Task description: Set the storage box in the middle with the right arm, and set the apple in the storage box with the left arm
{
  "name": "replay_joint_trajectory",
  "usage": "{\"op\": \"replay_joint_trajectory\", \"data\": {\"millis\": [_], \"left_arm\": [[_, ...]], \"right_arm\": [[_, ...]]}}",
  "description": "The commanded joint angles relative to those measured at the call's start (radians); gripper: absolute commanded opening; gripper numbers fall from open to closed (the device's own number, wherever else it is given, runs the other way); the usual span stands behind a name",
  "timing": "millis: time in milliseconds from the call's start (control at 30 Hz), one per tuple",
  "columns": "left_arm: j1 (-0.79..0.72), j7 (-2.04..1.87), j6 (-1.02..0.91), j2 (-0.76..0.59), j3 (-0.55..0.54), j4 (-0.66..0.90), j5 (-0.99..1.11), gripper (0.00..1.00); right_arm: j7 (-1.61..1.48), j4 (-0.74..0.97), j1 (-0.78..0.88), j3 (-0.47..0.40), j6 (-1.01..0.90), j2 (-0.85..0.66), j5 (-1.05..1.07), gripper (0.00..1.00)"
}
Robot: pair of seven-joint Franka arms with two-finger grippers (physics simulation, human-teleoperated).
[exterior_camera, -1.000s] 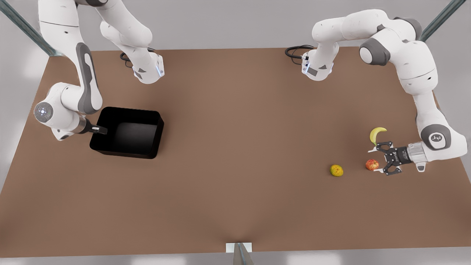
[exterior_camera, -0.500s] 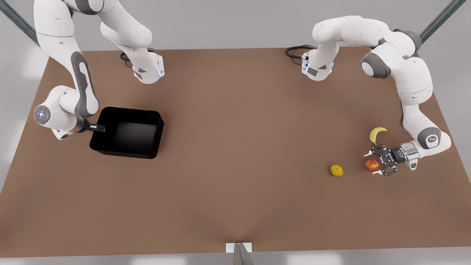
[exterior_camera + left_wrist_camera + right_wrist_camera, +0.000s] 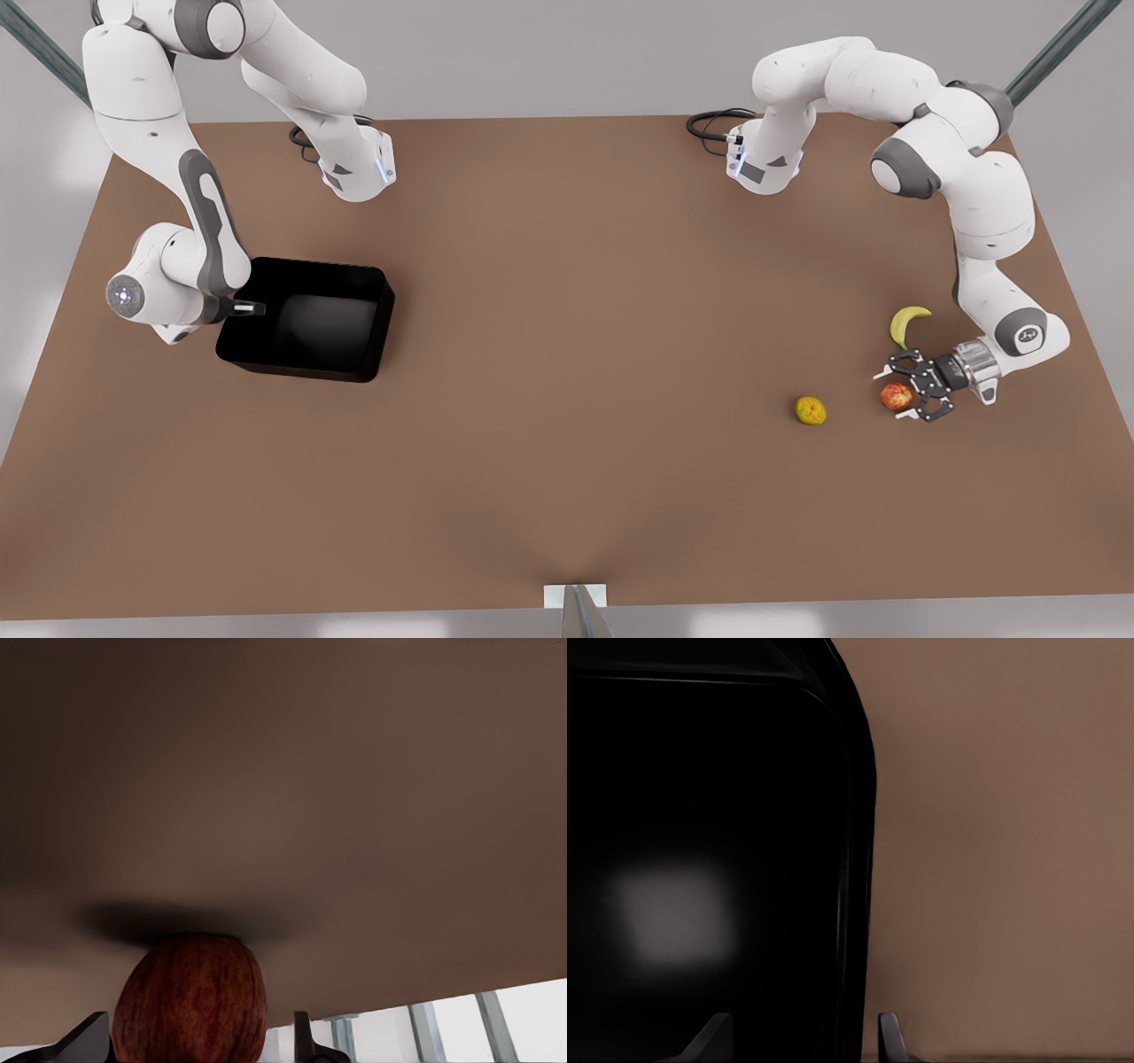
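Step in hand: grasping. Right gripper (image 3: 237, 307) straddles the front-view left wall of the glossy black rectangular storage box (image 3: 306, 319), fingers spread. Left gripper (image 3: 902, 391), spread, brackets the small red apple (image 3: 896, 396), well apart from the box. Next move calls for both to clamp.

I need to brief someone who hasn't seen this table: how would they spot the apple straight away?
Look to the front view's right of the brown table, where three small fruits lie. The apple sits between the open fingers of the left gripper. It is the red one, unlike the curved yellow banana and the yellow-green round fruit.
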Motion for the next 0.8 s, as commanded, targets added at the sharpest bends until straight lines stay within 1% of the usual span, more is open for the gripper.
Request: {"op": "replay_joint_trajectory", "data": {"millis": [0, 67, 133, 300, 400, 433, 467, 533, 567, 600, 667, 700, 733, 767], "left_arm": [[0.000, 0.000, 0.001, 0.000, 0.000, 0.000, -0.012, 1.00], [0.000, -0.012, 0.018, 0.002, 0.000, 0.002, -0.012, 1.00], [0.000, -0.017, 0.031, 0.002, -0.002, 0.002, -0.020, 0.96], [0.000, -0.028, 0.070, 0.006, -0.017, 0.002, -0.020, 0.96], [0.000, -0.032, 0.084, 0.006, -0.017, 0.002, -0.018, 0.95], [0.000, -0.043, 0.084, 0.006, -0.018, 0.003, -0.018, 0.88], [0.000, -0.044, 0.084, 0.006, -0.017, 0.003, -0.018, 0.70], [0.000, -0.044, 0.084, 0.006, -0.017, 0.003, -0.018, 0.54], [0.000, -0.044, 0.084, 0.006, -0.017, 0.003, -0.018, 0.47], [0.000, -0.044, 0.084, 0.006, -0.017, 0.005, -0.018, 0.43], [0.000, -0.044, 0.084, 0.006, -0.017, 0.006, -0.017, 0.41], [0.000, -0.044, 0.084, 0.006, -0.017, 0.006, -0.017, 0.38], [0.000, -0.044, 0.081, 0.005, -0.015, 0.006, -0.017, 0.30], [0.000, -0.046, 0.076, 0.003, -0.015, 0.006, -0.017, 0.26]], "right_arm": [[-0.008, 0.001, 0.000, -0.003, -0.002, 0.000, 0.000, 0.37], [-0.042, 0.005, 0.000, -0.010, -0.007, 0.002, 0.002, 0.30], [-0.065, 0.010, 0.000, -0.010, -0.008, 0.002, 0.002, 0.27], [-0.069, 0.021, 0.001, -0.010, -0.010, 0.002, 0.006, 0.25], [-0.071, 0.028, 0.004, -0.009, -0.010, 0.002, 0.006, 0.22], [-0.071, 0.032, 0.004, -0.009, -0.010, 0.002, 0.008, 0.21], [-0.072, 0.033, 0.006, -0.009, -0.010, 0.002, 0.008, 0.21], [-0.074, 0.035, 0.009, -0.007, -0.010, 0.003, 0.008, 0.21], [-0.074, 0.035, 0.010, -0.006, -0.010, 0.003, 0.009, 0.21], [-0.074, 0.036, 0.012, -0.004, -0.010, 0.002, 0.009, 0.21], [-0.074, 0.042, 0.032, -0.004, -0.010, 0.002, 0.011, 0.21], [-0.086, 0.054, 0.044, -0.003, -0.011, 0.002, 0.011, 0.21], [-0.117, 0.067, 0.049, -0.003, -0.013, 0.002, 0.020, 0.21], [-0.159, 0.076, 0.062, -0.003, -0.013, 0.002, 0.048, 0.21]]}}
